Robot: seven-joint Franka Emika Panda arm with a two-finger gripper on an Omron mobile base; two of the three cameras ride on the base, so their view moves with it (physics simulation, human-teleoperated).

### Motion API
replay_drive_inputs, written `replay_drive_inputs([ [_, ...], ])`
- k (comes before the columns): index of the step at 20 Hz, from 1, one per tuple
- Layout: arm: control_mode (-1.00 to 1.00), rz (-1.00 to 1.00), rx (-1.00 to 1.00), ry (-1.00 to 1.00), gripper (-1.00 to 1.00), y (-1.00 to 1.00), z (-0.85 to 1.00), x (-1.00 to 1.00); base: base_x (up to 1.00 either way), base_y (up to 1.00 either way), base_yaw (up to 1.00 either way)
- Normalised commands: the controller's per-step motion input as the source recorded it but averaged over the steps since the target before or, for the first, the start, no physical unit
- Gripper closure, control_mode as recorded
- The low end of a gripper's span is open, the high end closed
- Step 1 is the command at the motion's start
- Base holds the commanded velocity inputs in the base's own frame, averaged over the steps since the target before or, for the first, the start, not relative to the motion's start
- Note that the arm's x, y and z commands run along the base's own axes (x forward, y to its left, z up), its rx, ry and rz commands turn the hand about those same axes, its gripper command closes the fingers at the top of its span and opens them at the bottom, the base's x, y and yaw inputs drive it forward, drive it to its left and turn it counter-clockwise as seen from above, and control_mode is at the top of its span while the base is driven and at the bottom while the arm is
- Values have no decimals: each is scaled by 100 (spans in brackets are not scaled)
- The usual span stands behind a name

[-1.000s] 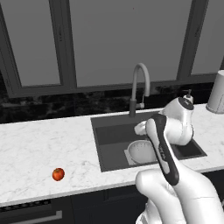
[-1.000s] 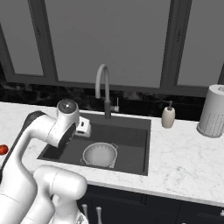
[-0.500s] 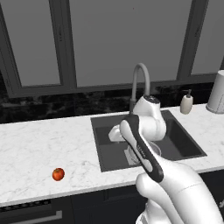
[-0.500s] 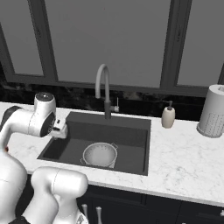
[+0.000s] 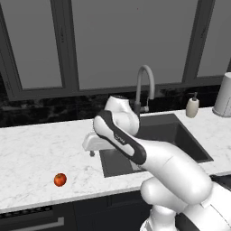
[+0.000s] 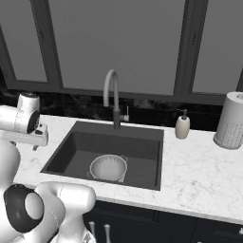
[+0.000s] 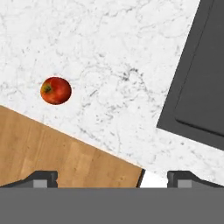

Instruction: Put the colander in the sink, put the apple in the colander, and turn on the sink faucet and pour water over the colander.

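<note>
No brand, label or writing can be read on anything here. The arm bends over from the base and reaches to the left of the sink [image 5: 180, 135], its hand held level above the marble counter [image 5: 40, 149] just beside the sink's left edge. The gripper [image 5: 91, 152] points down at the counter; its two finger tips show far apart at the bottom of the hand view, so the pincer is spread and holds nothing. The apple [image 5: 60, 179] lies alone on the counter near its front edge, well left of the sink and apart from the gripper. The colander [image 6: 108, 167] sits upright on the sink's bottom, toward the front. The faucet [image 6: 112, 97] stands at the back edge of the sink, its spout arching over the basin. A soap bottle [image 6: 182, 126] stands at the sink's back right corner.
</note>
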Motion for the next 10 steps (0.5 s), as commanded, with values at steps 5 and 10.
replay_drive_inputs([
  [5,-100,18,0,-3,-100,80,-19,-13,0,0,0],
  [10,-100,6,-4,-26,-100,60,-36,-26,0,0,0],
])
